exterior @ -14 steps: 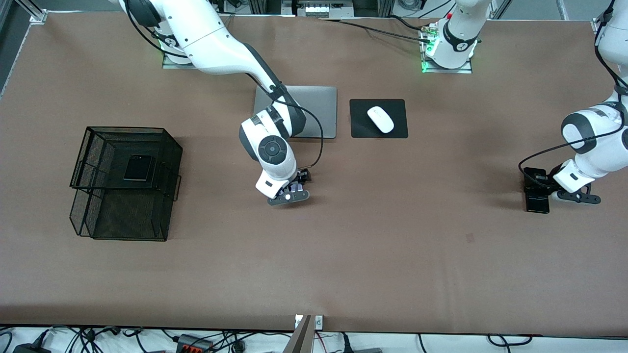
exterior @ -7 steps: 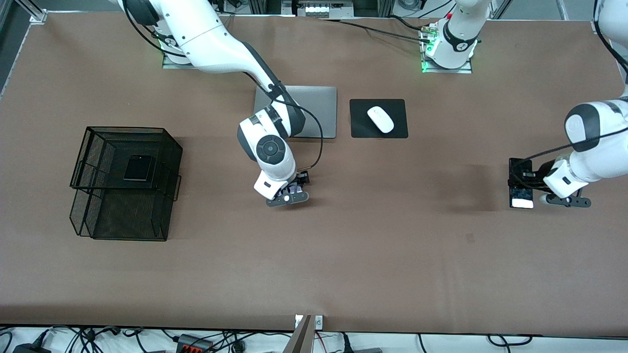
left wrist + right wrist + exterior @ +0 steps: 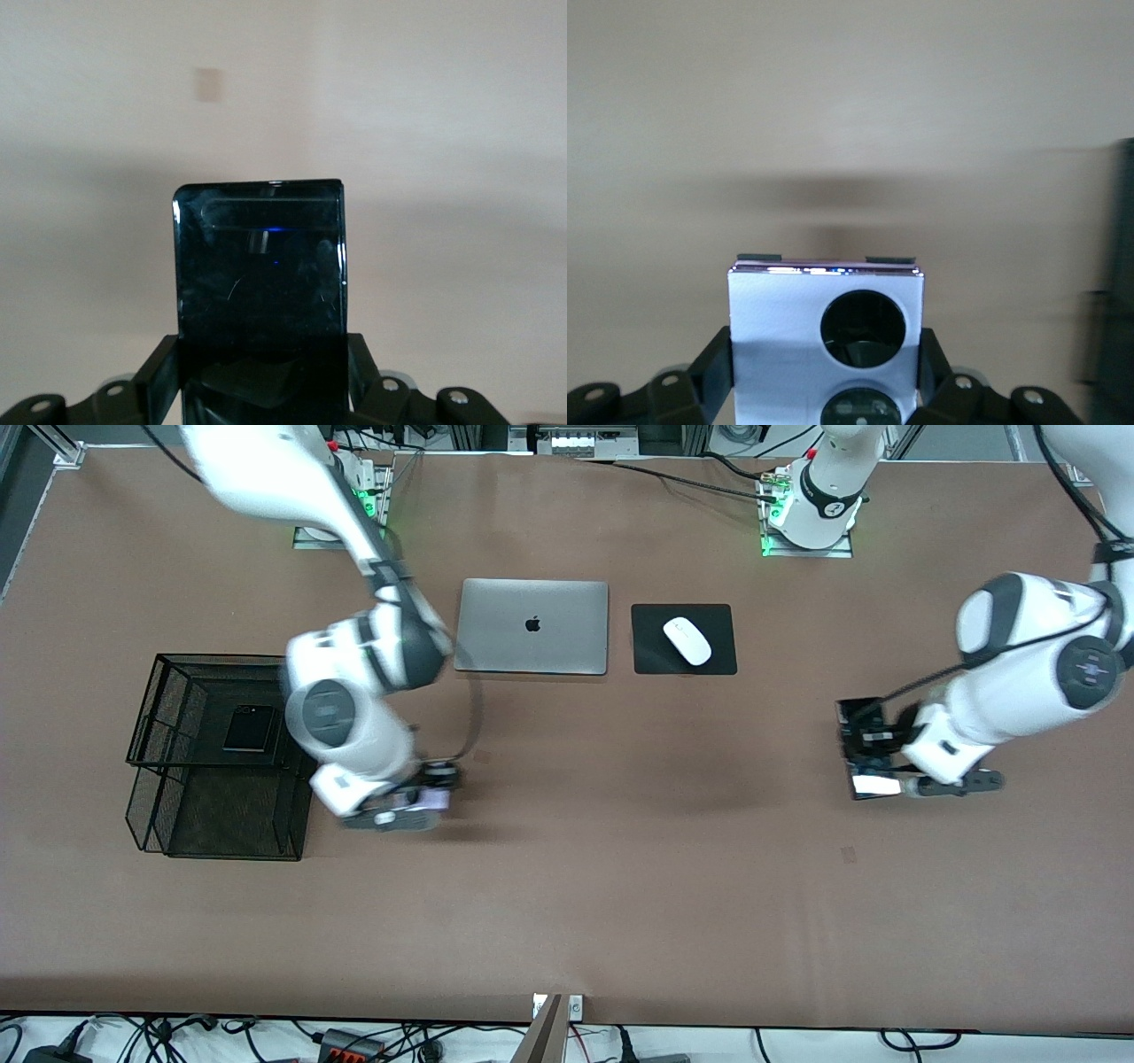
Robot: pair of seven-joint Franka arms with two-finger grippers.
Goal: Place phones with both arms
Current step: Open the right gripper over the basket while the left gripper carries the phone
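My right gripper [image 3: 409, 804] is shut on the small lilac-white phone [image 3: 432, 799], over the table just beside the black mesh basket [image 3: 221, 841]. The right wrist view shows this phone [image 3: 775, 332] with its two black circles clamped between the fingers [image 3: 719, 359]. My left gripper [image 3: 877, 757] is shut on the long slim black phone [image 3: 873, 784], over bare table toward the left arm's end. The left wrist view has this dark slab [image 3: 260, 266] standing out from between the fingers [image 3: 159, 376]. A small squarish black phone [image 3: 251, 728] lies on the basket's upper tier.
A closed silver laptop [image 3: 532, 627] lies near the robots' bases, with a white mouse [image 3: 687, 640] on a black pad [image 3: 656, 660] beside it. The brown table top [image 3: 620, 868] stretches toward the front camera.
The right arm has swung from the table's middle to the basket with the lilac-white phone. The left arm has lifted the black slab and carried it toward the middle of the table.
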